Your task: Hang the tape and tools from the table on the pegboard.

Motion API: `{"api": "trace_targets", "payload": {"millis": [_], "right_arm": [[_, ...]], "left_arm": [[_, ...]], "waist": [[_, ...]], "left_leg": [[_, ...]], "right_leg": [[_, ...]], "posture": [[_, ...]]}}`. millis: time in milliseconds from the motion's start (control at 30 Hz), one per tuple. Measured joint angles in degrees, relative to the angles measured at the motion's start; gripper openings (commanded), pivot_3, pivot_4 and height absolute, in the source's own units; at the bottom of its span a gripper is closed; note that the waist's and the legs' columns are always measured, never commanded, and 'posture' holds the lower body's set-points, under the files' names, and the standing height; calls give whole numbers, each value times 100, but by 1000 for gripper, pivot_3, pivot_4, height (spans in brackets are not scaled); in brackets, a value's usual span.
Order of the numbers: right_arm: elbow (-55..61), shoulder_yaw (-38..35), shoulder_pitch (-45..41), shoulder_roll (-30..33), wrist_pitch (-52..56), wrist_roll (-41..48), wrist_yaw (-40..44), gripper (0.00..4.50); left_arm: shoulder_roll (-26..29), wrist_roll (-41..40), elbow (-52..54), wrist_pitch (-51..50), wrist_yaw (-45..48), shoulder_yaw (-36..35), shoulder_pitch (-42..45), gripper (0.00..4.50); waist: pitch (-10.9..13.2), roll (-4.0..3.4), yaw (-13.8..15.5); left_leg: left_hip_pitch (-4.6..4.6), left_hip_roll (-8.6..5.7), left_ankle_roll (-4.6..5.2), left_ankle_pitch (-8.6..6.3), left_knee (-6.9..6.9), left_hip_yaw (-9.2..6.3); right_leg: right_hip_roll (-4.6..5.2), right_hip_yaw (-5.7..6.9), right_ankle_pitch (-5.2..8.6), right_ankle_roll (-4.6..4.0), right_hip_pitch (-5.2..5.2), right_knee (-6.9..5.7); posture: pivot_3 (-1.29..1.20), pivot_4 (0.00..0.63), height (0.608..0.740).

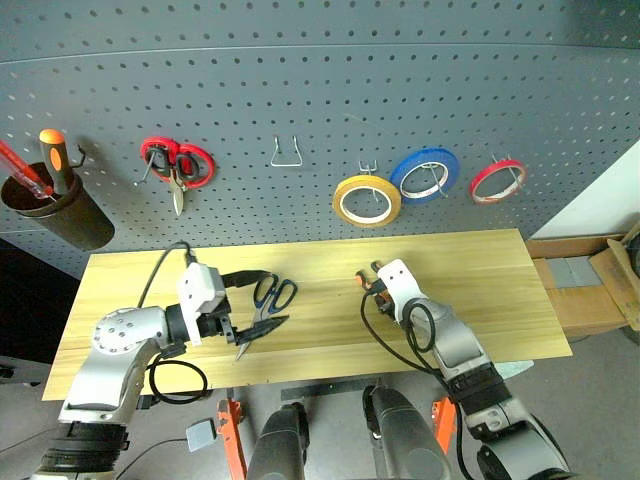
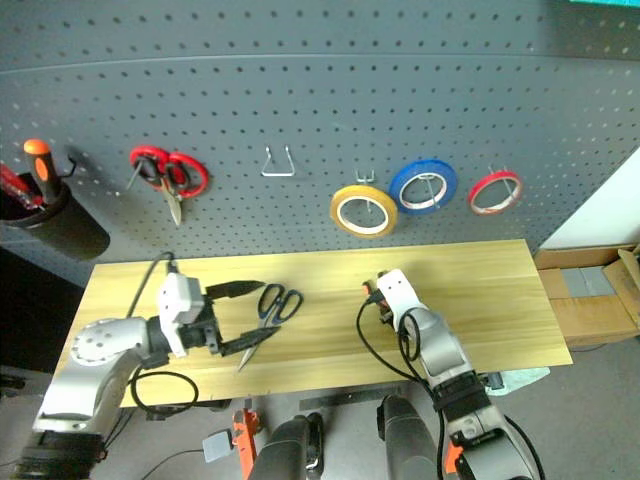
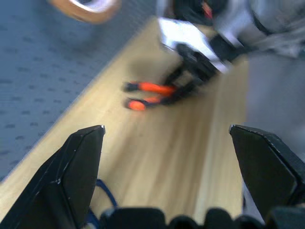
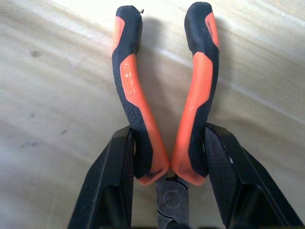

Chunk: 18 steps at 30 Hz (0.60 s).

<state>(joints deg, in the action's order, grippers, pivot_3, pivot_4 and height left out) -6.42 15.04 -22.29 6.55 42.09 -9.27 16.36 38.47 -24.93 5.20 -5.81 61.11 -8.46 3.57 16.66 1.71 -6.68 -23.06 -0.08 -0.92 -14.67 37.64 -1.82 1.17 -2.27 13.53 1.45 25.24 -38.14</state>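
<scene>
Head view: right gripper [image 1: 372,283] down on the table [image 1: 480,270], reaching pliers. Scissors [image 1: 268,305] lie by the left gripper [image 1: 250,300], fingers spread and empty. Yellow tape [image 1: 366,200] is already on the pegboard [image 1: 320,90].
Left wrist: fingers [image 3: 78,162] wide.
Right wrist: fingers [image 4: 114,176] touching the pliers [image 4: 164,109] handles near the pivot, ready to lift; nothing blocks.

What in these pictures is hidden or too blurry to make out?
- Pliers: the head is cut off at the right wrist view's edge, between the right hand's fingers.
- Pliers, left wrist view: blurred, so the grip is unclear.
- Cup contents, head views: only handle tops show; the rim hides the rest.
</scene>
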Motion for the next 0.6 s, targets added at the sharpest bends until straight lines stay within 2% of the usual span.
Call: {"api": "trace_targets", "payload": {"millis": [167,267,500,600], "right_arm": [[2032,408,644,119,105,105,279,1730],[2824,683,940,262,59,161,433,1730],[4046,840,1165,621,85,387,744,1730],[4132,792,941,442,78,490,707,1730]], "left_arm": [[-63,-290,490,-145,-333,-497,-748,4500],[-71,-432,778,-208,-435,-671,-1039,4500],[-136,-675,1018,-216,-571,-1023,-1381,4500],[-179,-807,1038,-271,-677,-1070,-1343,4500]], "waist": [[0,0,14],[0,1,37],[-1,1,86],[-1,1,95]], "left_leg": [[-1,3,-2,-4,-3,-8],[-2,3,-3,-4,-2,-10],[0,4,-3,-3,18,-7],[0,9,-4,-2,20,-5]], "right_leg": [[0,6,1,1,0,2],[0,8,2,2,-2,8],[0,8,15,35,-7,6],[-7,8,13,34,-6,4]], "posture": [[-133,282,740],[-122,283,740],[-110,284,740],[-110,285,740]]}}
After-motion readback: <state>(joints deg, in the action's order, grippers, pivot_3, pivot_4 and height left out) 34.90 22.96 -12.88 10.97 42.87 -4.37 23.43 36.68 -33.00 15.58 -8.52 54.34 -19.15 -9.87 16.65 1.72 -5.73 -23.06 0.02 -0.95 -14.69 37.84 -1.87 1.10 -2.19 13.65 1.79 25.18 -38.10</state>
